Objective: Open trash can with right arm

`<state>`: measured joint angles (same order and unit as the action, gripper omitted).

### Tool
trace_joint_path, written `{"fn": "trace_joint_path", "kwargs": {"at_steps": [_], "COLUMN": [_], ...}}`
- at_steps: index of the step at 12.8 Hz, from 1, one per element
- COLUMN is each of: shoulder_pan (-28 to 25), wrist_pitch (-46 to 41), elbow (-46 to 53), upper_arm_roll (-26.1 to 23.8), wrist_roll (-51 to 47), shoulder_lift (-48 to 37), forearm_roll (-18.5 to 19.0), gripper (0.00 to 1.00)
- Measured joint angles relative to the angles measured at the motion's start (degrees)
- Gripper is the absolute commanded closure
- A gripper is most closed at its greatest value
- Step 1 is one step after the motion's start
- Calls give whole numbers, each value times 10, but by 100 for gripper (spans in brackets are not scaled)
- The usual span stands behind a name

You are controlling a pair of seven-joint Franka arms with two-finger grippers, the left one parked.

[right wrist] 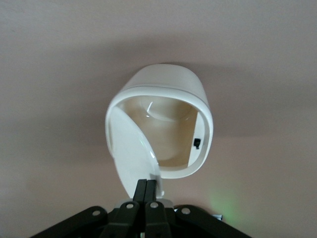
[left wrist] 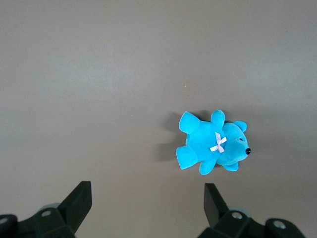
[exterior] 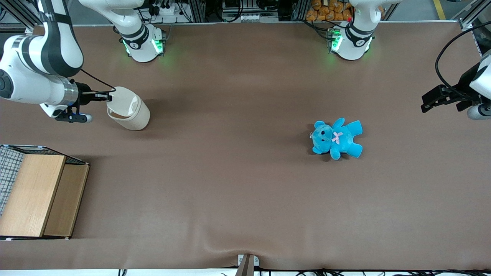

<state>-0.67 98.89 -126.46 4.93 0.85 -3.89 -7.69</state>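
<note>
You've got the hand [exterior: 108, 96] pinched shut right at the edge of the trash can's [exterior: 130, 111] lid [right wrist: 132, 148], which is swung open. The can sits on the worktop [exterior: 245, 191], farther from the front camera than the wooden box [exterior: 38, 195].

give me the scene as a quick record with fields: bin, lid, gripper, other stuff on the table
bin: cream-white trash can, standing upright, near the working arm's end of the table
lid: lid swung partly open, the hollow inside showing
gripper: gripper at the free edge of the lid, fingers shut on it
toy: blue teddy bear lying on the table, toward the parked arm's end
box: wooden box nearer the front camera than the trash can
surface: brown table
</note>
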Motion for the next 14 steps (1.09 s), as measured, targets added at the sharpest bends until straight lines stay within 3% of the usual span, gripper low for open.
{"fn": "trace_joint_path", "kwargs": {"at_steps": [1, 2, 3, 4, 9, 14], "shoulder_pan": [-6, -10, -14, -16, -16, 22], "wrist_pitch": [-14, -28, -43, -57, -108, -144], "elbow": [16, 31, 48, 66, 170, 319], "upper_arm_roll": [0, 0, 0, 0, 2, 7], "wrist_roll": [-7, -10, -12, -12, -13, -12], "shoulder_lift": [0, 0, 0, 0, 15, 85], "forearm_roll": [0, 0, 0, 0, 0, 1], "gripper": [100, 77, 24, 3, 0, 0]}}
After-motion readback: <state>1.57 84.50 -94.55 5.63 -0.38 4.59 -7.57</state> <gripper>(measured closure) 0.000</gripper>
